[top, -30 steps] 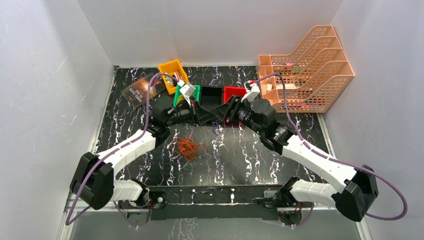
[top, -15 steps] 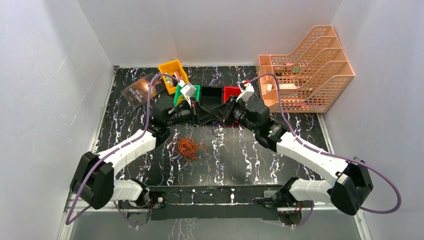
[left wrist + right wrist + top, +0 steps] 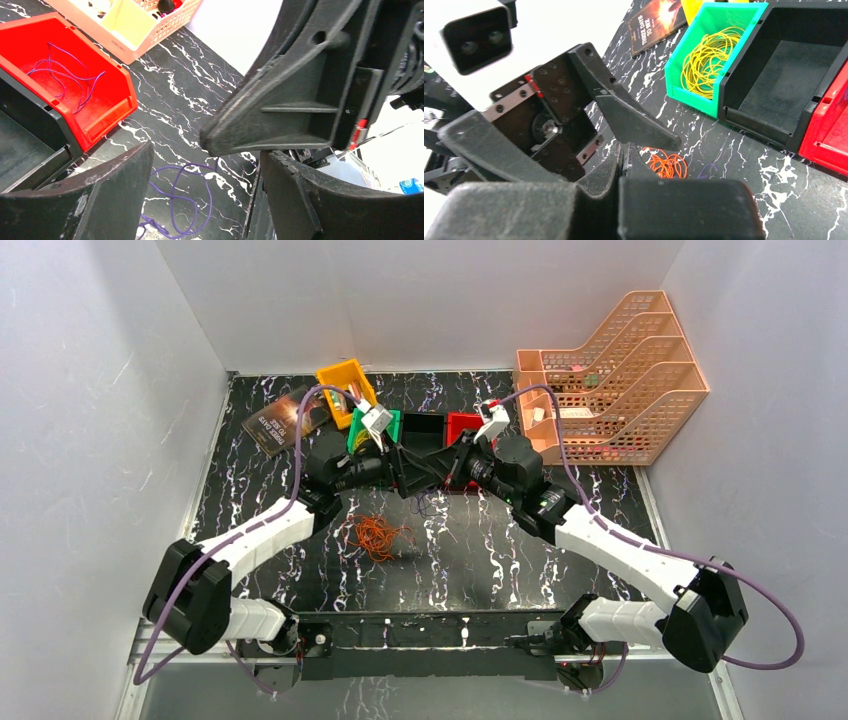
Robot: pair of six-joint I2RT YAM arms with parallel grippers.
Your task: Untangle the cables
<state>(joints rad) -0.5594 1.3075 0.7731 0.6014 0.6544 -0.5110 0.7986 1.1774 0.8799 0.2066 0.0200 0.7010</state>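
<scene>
Above the table's middle my two grippers meet tip to tip. My left gripper [image 3: 405, 480] [image 3: 206, 161] is open, its fingers [image 3: 85, 195] spread on either side of the right one's tip. My right gripper [image 3: 428, 478] [image 3: 624, 148] is shut on a thin purple cable [image 3: 186, 196] [image 3: 426, 503], which hangs in loops down to the table. A bunch of orange cables [image 3: 378, 535] [image 3: 667, 165] lies on the table in front of the left arm, untouched. Yellow cables [image 3: 707, 59] sit coiled in the green bin [image 3: 385, 420]. More purple cable [image 3: 62, 75] lies in the red bin [image 3: 466, 424] [image 3: 107, 107].
Behind the grippers stands a row of small bins: yellow [image 3: 344, 388], green, black [image 3: 424, 428] [image 3: 781, 75] and red. A peach file rack [image 3: 615, 380] fills the back right corner. A dark booklet [image 3: 286, 420] lies at the back left.
My left gripper has opened and let go of the purple cable. My right gripper has shut on it after moving in a little to the left.
</scene>
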